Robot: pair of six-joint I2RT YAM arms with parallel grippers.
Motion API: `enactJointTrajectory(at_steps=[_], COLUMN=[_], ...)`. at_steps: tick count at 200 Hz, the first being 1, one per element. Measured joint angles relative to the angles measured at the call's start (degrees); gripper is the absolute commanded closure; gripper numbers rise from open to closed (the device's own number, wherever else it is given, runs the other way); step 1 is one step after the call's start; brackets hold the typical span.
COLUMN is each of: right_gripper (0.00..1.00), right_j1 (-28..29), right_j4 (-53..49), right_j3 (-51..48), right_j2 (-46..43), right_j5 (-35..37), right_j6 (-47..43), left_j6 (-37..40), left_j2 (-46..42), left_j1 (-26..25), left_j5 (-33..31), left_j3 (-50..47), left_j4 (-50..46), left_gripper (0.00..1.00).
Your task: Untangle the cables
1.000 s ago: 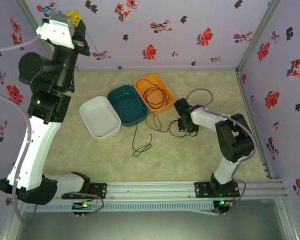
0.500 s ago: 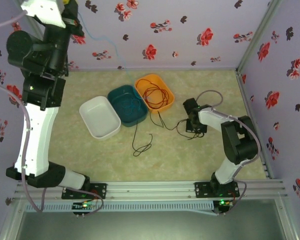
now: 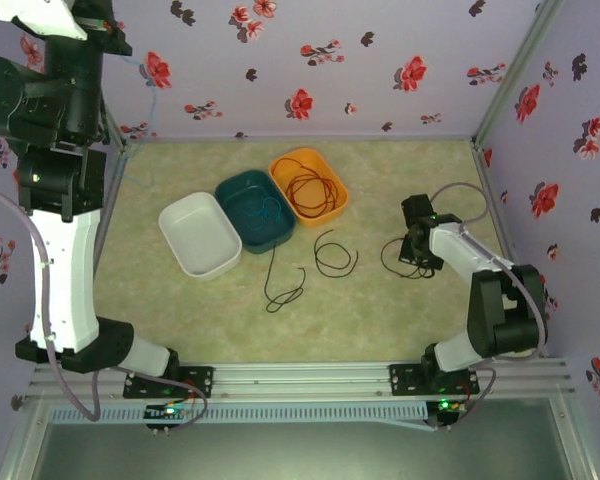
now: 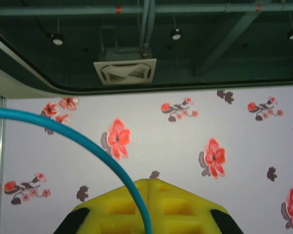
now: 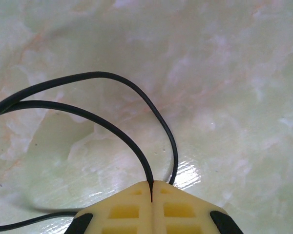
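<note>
My left gripper (image 4: pixel 151 181) is raised high at the far left, its yellow fingers shut on a blue cable (image 4: pixel 88 141) that arcs away up and to the left. The right gripper (image 5: pixel 152 183) is low over the table at the right (image 3: pixel 416 248), shut on a black cable (image 5: pixel 112 80) that loops out in front of it. More black cable lies as loose loops in the middle of the table (image 3: pixel 335 258) and nearer the front (image 3: pixel 285 285). A red-orange cable (image 3: pixel 310 188) lies coiled in the orange tray (image 3: pixel 280 162).
A white tray (image 3: pixel 176 216), a teal tray (image 3: pixel 232 190) and the orange tray stand in a row at the back centre. Flowered walls close in the left, back and right sides. The left arm (image 3: pixel 65 240) towers along the left wall.
The left arm has risen and swung left, carrying the blue cable up. The right gripper has slid right, dragging the black cable away from the trays.
</note>
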Motion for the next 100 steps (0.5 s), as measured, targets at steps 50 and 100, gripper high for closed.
enactJointTrajectory(at_steps=[50,100], right_gripper=[1.00,1.00], right_j1=[-0.61,-0.61], right_j4=[-1.49,-1.49], right_j3=[0.00,-0.02], right_j2=[-7.56,-11.37], right_j5=[-0.92,-4.37], right_j6=[-1.01,-1.49], left_j6=[-2.38,-4.28], left_j2=[2.34,4.61], left_j1=[0.04,0.04], left_j5=[1.18,2.32], left_j3=[-5.95,-11.32], left_j4=[-1.20,-2.21], left_gripper=[1.00,1.00])
